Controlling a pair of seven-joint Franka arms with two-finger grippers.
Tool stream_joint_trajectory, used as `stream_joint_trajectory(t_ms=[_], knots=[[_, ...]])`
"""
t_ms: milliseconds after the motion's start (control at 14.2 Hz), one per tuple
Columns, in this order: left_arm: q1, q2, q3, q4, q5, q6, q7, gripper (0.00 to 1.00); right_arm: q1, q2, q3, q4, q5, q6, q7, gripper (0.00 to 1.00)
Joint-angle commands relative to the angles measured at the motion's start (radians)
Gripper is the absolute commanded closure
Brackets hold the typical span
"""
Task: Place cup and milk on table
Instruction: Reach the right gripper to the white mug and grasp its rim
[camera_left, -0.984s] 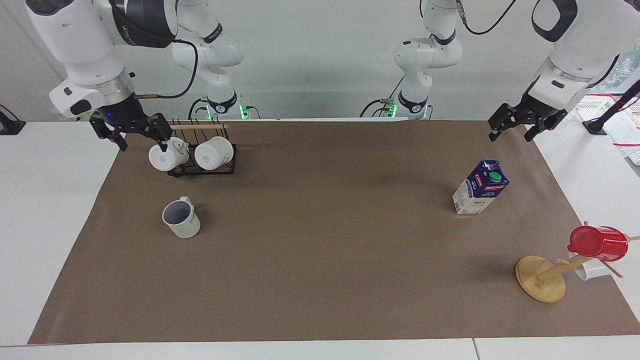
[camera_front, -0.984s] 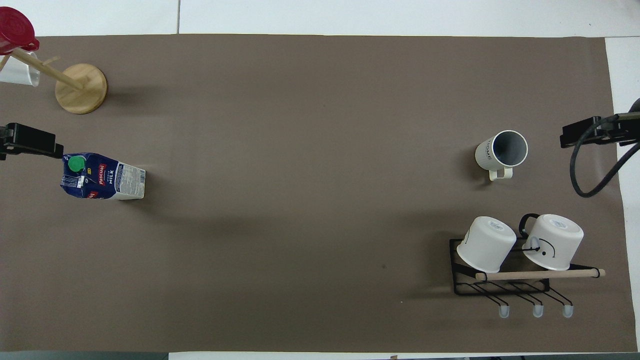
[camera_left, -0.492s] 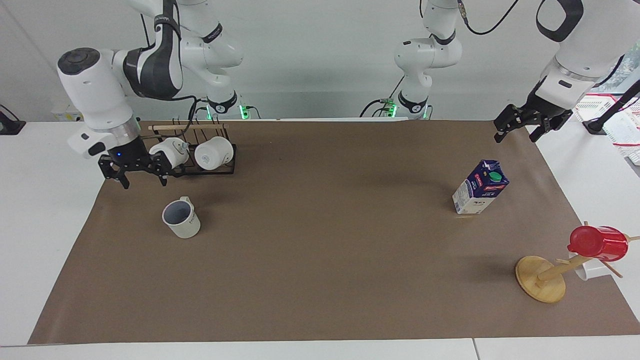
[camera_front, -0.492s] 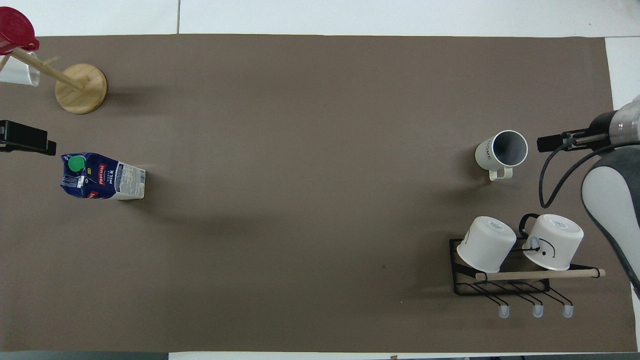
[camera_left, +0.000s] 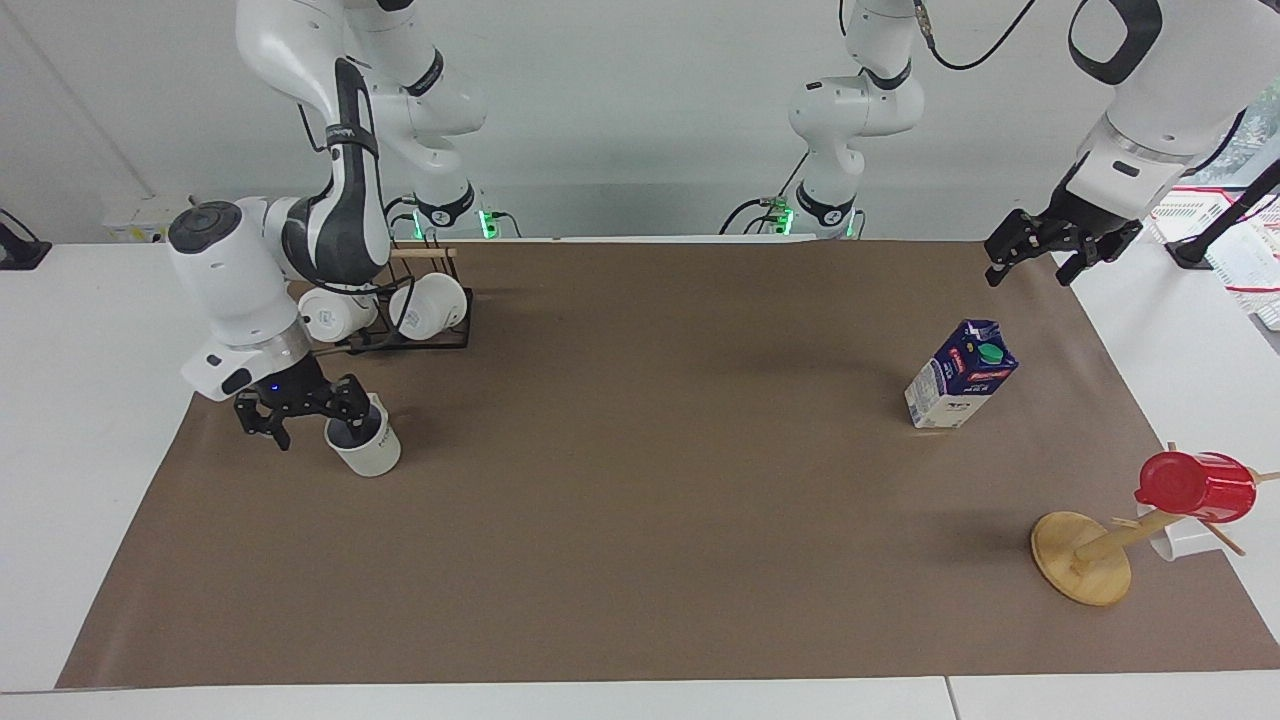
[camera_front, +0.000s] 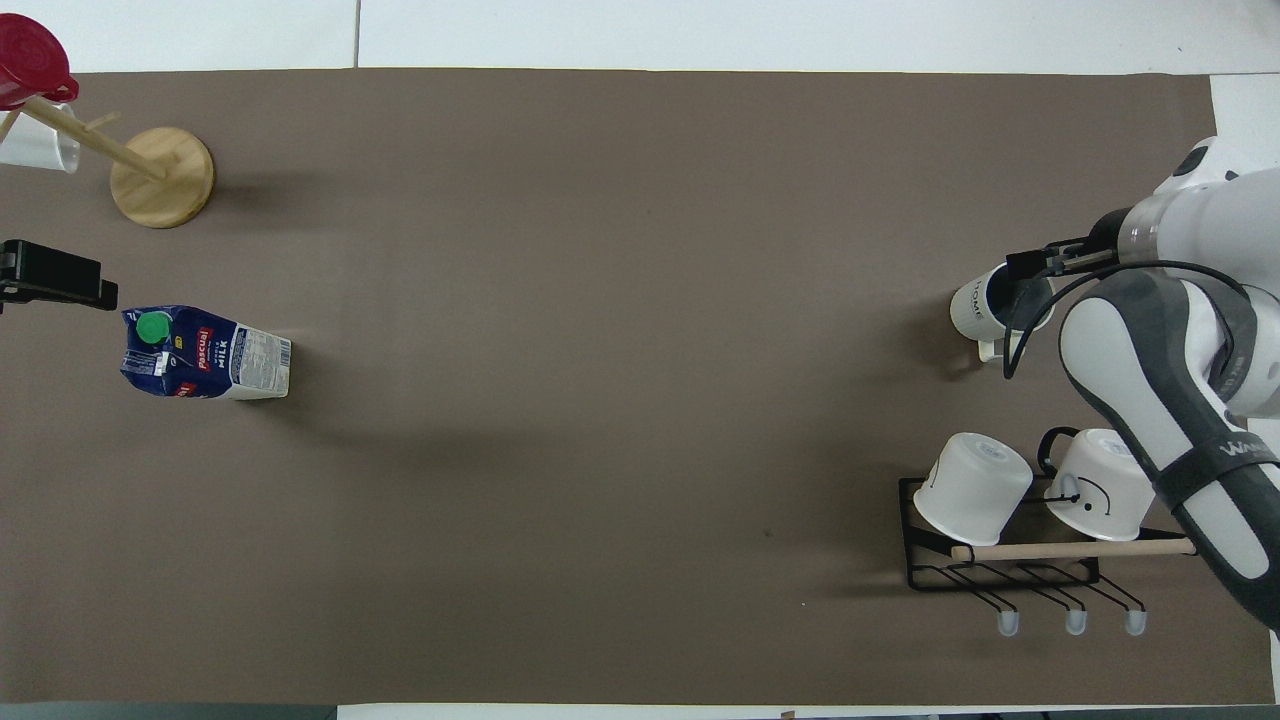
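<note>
White arms (camera_left: 240, 280) with dark grey joint bands, black cables, seemingly black grippers

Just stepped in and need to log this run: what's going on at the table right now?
The right arm's tool is open and low at the cup, which stands upright on the brown sheet of the table; nothing is gripped yet. The left arm's tool, also open and empty, hangs high by the left arm's end of the sheet. The milk stands untouched toward the left arm's end.
</note>
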Motion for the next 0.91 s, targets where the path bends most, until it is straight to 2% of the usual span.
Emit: stream_joint_trajectory(t_ms=[0,351,562,843], knots=[[-0.006,-0.025,0.007,-0.038,-0.014,0.026,0.017,0.0,-0.009,-0.01,0.004,-0.047,0.041,0.023,-0.088,0.0],[-0.007,-0.023,0.006,-0.036,-0.014,0.03,0.012,0.0,-0.012,-0.021,0.004,-0.095,0.041,0.072,-0.133,0.02],[-0.004,-0.028,0.007,-0.053,-0.016,0.041,0.012,0.0,-0.027,0.026,0.004,-0.088,0.048,0.095,-0.184,0.11],[0.005,-0.08,0.007,-0.183,-0.016,0.148,0.012,0.0,-0.021,0.031,0.007,-0.046,0.076,0.04,-0.187,0.3]])
